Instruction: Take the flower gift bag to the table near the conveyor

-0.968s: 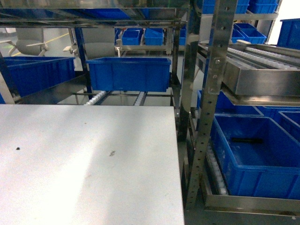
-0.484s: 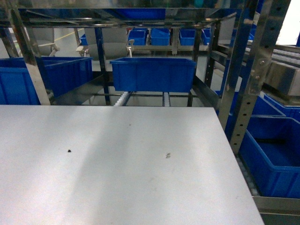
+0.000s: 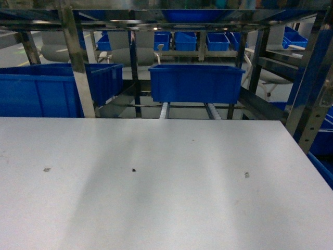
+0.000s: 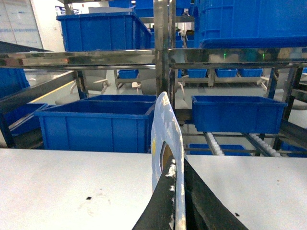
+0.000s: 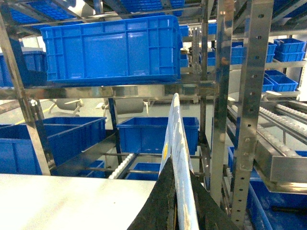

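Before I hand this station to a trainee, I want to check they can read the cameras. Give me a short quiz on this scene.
1. True or false: the flower gift bag already lies flat on the table.
2. What sits between the fingers of the left tool and of the right tool? A) nothing B) the bag's thin edge C) a loose roller
3. What colour is the bin that sits on the conveyor, straight beyond the table's far edge in the head view?
Key: 1 false; 2 B; 3 blue.
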Controlling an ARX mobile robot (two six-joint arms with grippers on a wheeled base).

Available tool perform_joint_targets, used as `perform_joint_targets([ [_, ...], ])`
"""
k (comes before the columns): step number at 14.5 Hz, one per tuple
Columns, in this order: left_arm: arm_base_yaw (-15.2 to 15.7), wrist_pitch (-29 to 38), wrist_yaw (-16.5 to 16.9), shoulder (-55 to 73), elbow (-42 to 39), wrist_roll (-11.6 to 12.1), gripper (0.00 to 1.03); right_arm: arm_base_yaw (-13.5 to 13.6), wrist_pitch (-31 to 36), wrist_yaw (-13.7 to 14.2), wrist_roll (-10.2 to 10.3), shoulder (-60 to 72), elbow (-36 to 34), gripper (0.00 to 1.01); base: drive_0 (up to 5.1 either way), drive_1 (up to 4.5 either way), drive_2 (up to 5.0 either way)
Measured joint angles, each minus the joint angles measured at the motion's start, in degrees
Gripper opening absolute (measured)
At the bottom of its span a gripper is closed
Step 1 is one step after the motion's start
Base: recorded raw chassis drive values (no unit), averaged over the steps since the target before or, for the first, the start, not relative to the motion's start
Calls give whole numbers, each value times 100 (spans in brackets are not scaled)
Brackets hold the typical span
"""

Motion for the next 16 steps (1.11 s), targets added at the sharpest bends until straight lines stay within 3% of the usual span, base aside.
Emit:
perform_joint_targets([
  [16, -2, -2, -2, -4, 0, 0, 2, 0, 2, -2, 0, 0, 0, 2, -468, 243, 205],
])
